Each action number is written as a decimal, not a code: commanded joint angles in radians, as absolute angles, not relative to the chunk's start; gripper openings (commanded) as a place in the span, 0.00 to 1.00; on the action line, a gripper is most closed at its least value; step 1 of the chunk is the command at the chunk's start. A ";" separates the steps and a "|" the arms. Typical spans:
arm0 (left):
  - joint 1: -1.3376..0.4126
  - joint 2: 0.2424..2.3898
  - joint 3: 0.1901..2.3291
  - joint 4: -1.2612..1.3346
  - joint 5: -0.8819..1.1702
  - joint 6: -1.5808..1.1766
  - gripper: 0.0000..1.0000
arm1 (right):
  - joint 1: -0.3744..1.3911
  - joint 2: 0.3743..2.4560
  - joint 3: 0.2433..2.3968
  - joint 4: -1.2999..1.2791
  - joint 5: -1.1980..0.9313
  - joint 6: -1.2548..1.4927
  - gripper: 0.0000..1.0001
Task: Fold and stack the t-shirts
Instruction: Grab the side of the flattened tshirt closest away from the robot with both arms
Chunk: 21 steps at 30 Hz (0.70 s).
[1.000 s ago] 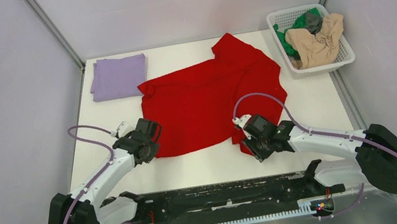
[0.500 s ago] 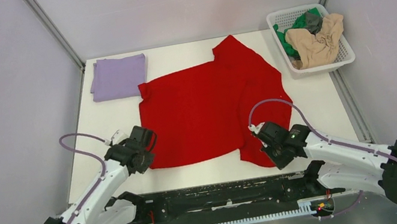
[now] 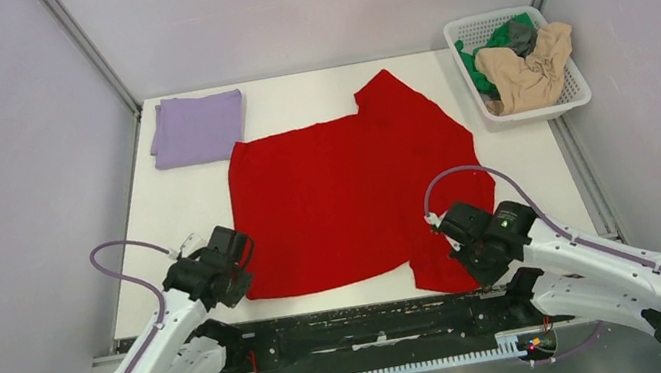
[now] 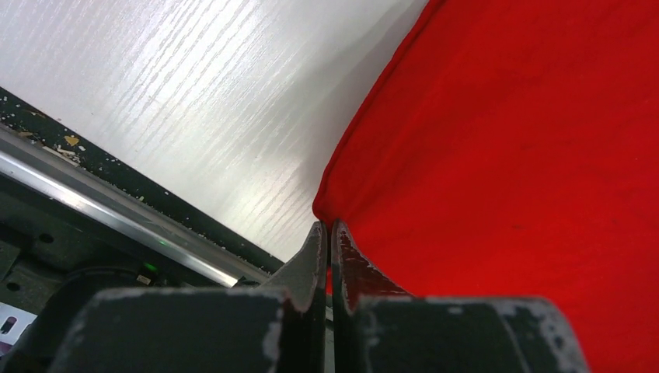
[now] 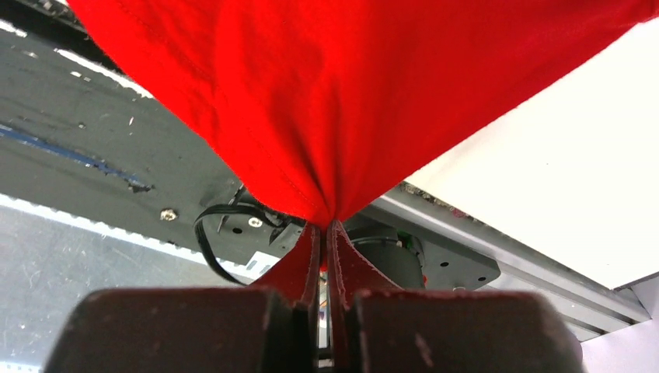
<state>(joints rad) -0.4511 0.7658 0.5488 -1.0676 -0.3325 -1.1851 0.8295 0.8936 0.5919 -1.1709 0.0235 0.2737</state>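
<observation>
A bright red t-shirt (image 3: 347, 189) lies spread over the middle of the white table (image 3: 186, 195), its near hem at the front edge. My left gripper (image 3: 239, 281) is shut on the shirt's near left corner (image 4: 330, 211). My right gripper (image 3: 461, 261) is shut on the near right corner (image 5: 326, 203), which it holds out past the table's front edge, above the black base rail. A folded lavender t-shirt (image 3: 197, 128) rests at the far left. Beige, green and dark grey t-shirts (image 3: 524, 63) are piled in the basket.
A white mesh basket (image 3: 576, 90) stands at the far right corner. The black rail with the arm bases (image 3: 370, 327) runs along the front edge. Grey walls with metal posts enclose the table on three sides.
Both grippers have pulled the red shirt toward the front edge, stretching it flatter. The right gripper closed on its corner and moved right and nearer; the left moved nearer too.
</observation>
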 commanded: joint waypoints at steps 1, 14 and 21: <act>-0.452 0.752 0.569 -1.102 -0.326 -1.226 0.02 | 0.836 0.872 0.642 -1.259 -0.053 0.249 0.00; -0.452 0.693 0.599 -0.951 -0.259 -1.205 0.02 | 0.782 0.964 0.811 -0.970 0.090 0.206 0.00; -0.437 0.890 0.687 -0.833 -0.309 -1.156 0.02 | 0.633 1.013 0.879 -0.745 0.177 0.165 0.00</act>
